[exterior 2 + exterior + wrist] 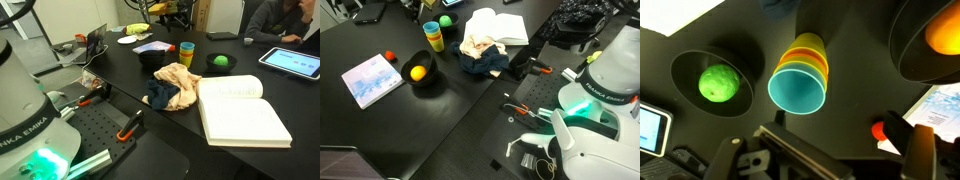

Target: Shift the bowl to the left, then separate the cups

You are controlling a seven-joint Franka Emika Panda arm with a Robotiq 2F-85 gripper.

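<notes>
Cups (798, 75), blue nested in yellow in orange, stand stacked on the dark worktop (855, 115) just beside the glossy black bowl (682, 68) holding a green ball (720, 83). The claw (830, 165) is released.

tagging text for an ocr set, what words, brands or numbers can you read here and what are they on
"FRANKA EMIKA": printed on the robot arm; in an exterior view only "NKA EMIKA" of it shows.
Open book: print too small to read.
Tablet: screen too blurred to read.
Pale blue booklet: nothing legible on the cover.
</notes>
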